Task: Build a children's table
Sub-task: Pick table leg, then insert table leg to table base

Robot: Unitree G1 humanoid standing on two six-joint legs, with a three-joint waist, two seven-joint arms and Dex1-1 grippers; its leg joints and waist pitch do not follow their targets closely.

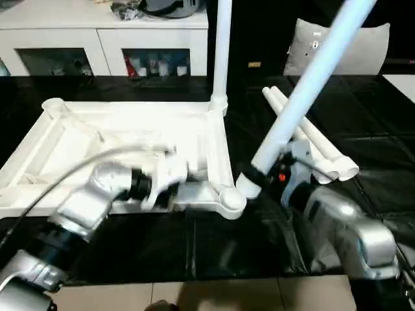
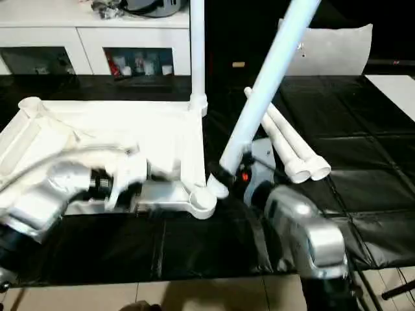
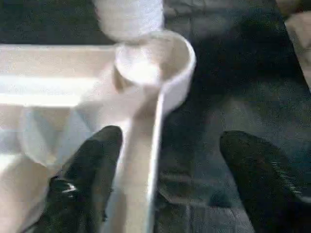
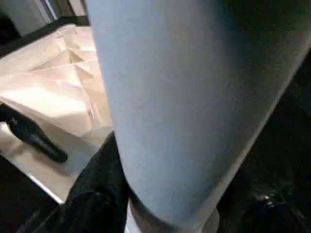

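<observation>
The white tabletop (image 1: pixel 78 139) lies upside down on the black mat, ribs up. One white leg (image 1: pixel 222 52) stands upright in its far right corner socket. My right gripper (image 1: pixel 258 178) is shut on a second leg (image 1: pixel 305 84), which leans to the right with its lower end at the near right corner socket (image 3: pixel 167 63). Two loose legs (image 1: pixel 314 146) lie on the mat to the right. My left gripper (image 3: pixel 170 145) is open over the tabletop's near rim, one black finger (image 3: pixel 92 170) inside the rim and the other outside, just short of that socket.
A white cabinet (image 1: pixel 104 42) with glass doors stands at the back left. A flat grey-white cushion-like panel (image 1: pixel 353 48) leans at the back right. The black mat (image 1: pixel 194 249) ends near me, where pale floor begins. A grey cable arcs over my left forearm.
</observation>
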